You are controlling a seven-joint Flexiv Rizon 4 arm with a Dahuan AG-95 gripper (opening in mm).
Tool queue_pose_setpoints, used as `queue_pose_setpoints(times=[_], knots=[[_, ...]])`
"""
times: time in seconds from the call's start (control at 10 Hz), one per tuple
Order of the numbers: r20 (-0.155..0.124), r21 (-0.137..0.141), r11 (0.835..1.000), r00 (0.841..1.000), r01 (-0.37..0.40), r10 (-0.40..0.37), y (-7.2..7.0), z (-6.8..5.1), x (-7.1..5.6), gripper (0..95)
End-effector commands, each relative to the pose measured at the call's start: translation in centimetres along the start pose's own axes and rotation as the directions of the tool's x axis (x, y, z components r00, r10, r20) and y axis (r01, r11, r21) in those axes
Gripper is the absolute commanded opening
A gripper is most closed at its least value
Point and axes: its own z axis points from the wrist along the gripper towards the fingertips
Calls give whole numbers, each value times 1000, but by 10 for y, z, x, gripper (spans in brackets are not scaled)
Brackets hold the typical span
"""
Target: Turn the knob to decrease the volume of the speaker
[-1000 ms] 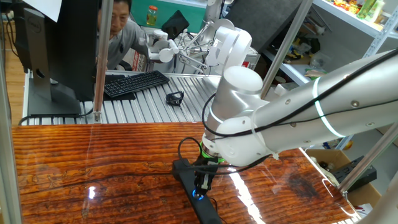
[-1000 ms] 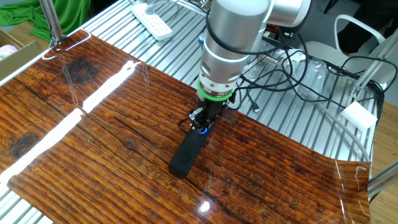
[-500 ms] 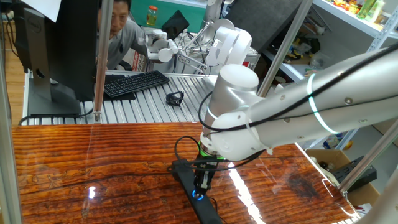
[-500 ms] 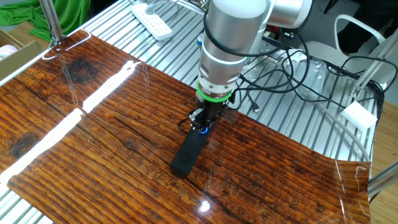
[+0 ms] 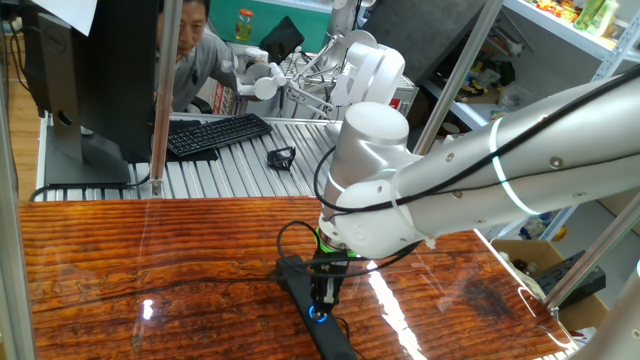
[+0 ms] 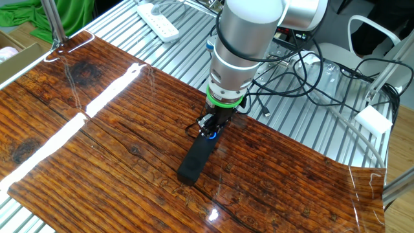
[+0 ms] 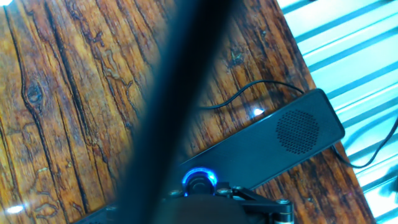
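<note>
The speaker (image 5: 318,315) is a long black bar lying on the wooden table; it also shows in the other fixed view (image 6: 197,157) and in the hand view (image 7: 273,146). Its knob (image 7: 199,179) is a small black dial with a glowing blue ring, also seen in one fixed view (image 5: 317,314) and the other (image 6: 211,134). My gripper (image 5: 323,297) stands straight down on the knob, its fingers closed around it. It shows in the other fixed view (image 6: 212,129) and at the bottom of the hand view (image 7: 200,188). A thin black cable (image 7: 249,90) loops from the speaker.
A black keyboard (image 5: 215,133) and a monitor (image 5: 95,80) stand on the metal bench behind the table, where a person (image 5: 195,50) sits. A white power strip (image 6: 157,19) and loose cables (image 6: 304,77) lie on the bench. A blurred dark band (image 7: 168,106) crosses the hand view.
The arm's upper joints have swung slightly left while the gripper has stayed on the knob. The speaker has not visibly moved.
</note>
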Motion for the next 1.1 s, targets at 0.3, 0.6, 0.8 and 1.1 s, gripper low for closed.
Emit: queue_pose_setpoints(times=[0.3,0.6,0.8,1.1], knots=[[-4,-6,998,998,60,-60,-1,0,1,0],[1,-10,994,994,110,-110,-1,0,1,0],[2,-16,988,988,153,-153,-1,0,1,0],[6,-16,978,978,209,-208,-1,0,1,0]])
